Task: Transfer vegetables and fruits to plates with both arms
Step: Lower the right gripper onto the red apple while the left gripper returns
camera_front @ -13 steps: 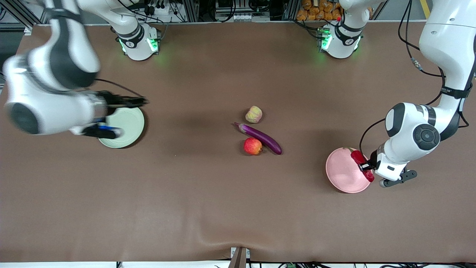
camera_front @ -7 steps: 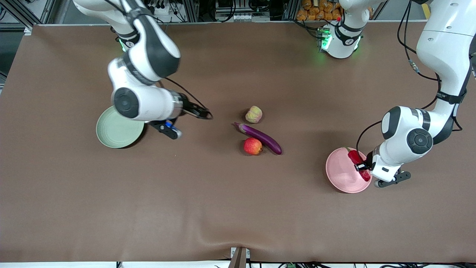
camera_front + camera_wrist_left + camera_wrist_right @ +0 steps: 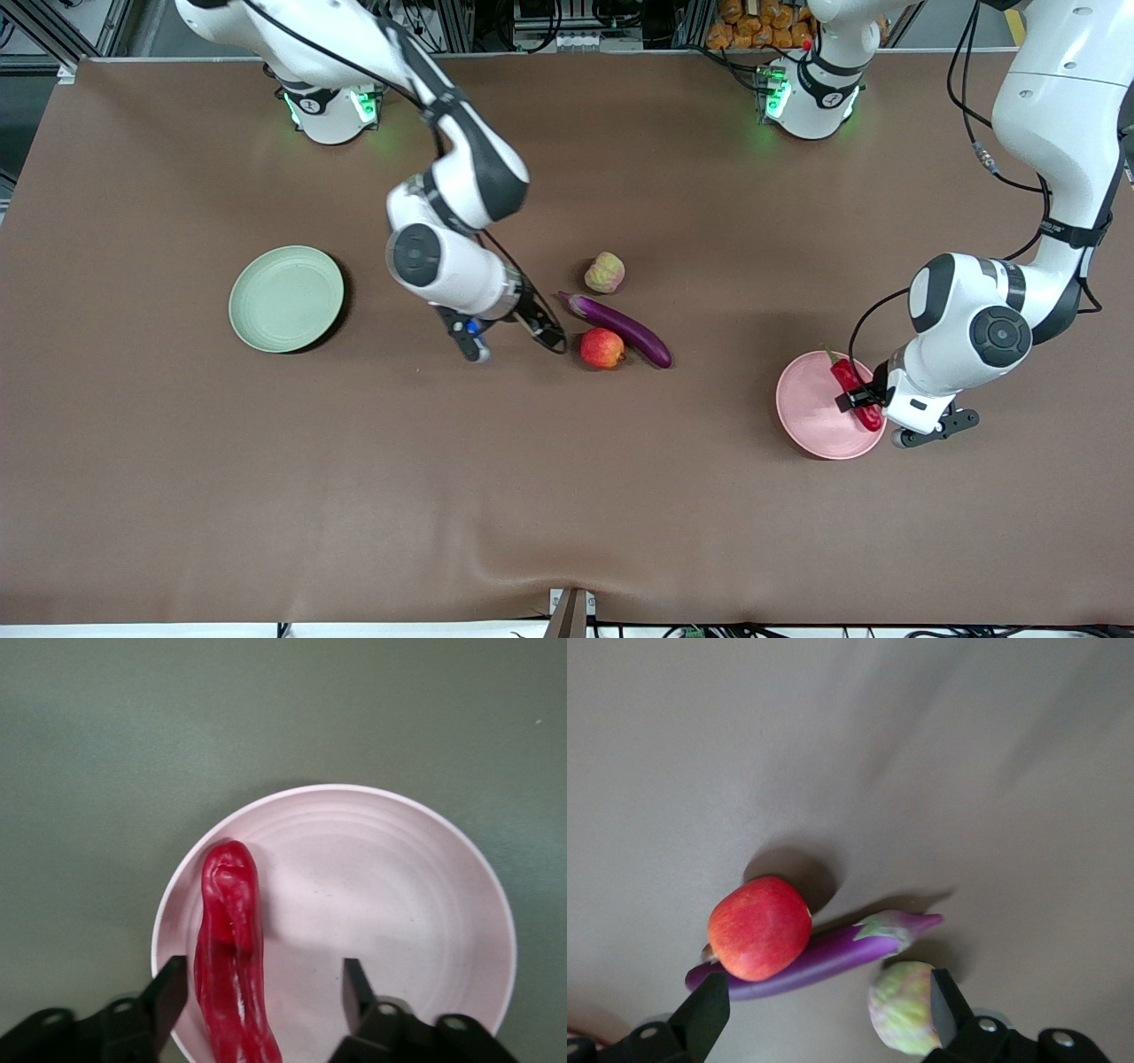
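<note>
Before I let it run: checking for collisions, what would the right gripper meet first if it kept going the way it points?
Probably the apple: the right gripper, jaws open, points at it, with the eggplant right beside. Depth is unclear.

The table (image 3: 266, 496) is plain brown. One plate (image 3: 285, 299) is pale green, the other plate (image 3: 815, 409) pale pink with faint rings. A glossy red chili (image 3: 856, 390) has what looks like a green stem. The eggplant (image 3: 620, 325) is shiny purple with a paler cap. The apple (image 3: 602, 347) is red with yellow, and the lumpy fruit (image 3: 605, 272) is yellow-green blushed pink. The arms are white with black bands.
</note>
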Action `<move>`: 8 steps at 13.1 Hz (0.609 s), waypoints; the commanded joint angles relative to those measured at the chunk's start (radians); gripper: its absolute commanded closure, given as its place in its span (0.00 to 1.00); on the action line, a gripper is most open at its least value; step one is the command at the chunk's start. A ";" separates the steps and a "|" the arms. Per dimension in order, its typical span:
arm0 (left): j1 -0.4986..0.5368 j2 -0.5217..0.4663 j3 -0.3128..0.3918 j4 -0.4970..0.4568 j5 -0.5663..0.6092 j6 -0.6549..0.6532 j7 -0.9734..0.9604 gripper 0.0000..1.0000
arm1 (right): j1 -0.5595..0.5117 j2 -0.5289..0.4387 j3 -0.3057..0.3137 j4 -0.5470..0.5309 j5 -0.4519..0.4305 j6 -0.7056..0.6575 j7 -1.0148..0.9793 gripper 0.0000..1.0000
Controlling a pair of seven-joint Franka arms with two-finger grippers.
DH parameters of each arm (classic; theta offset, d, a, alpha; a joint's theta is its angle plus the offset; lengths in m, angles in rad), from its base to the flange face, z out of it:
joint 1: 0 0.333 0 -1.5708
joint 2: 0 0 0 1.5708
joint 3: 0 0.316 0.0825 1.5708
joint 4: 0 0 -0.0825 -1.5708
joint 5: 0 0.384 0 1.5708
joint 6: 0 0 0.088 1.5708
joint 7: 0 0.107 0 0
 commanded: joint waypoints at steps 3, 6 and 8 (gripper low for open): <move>-0.015 -0.068 -0.067 -0.006 0.020 -0.106 -0.131 0.00 | 0.056 0.075 -0.012 0.046 0.022 0.209 0.052 0.00; -0.015 -0.077 -0.107 -0.006 0.016 -0.112 -0.161 0.00 | 0.080 0.095 -0.012 0.043 0.014 0.232 0.054 0.00; -0.016 -0.079 -0.144 -0.007 0.012 -0.119 -0.216 0.00 | 0.082 0.133 -0.012 0.046 0.017 0.296 0.054 0.00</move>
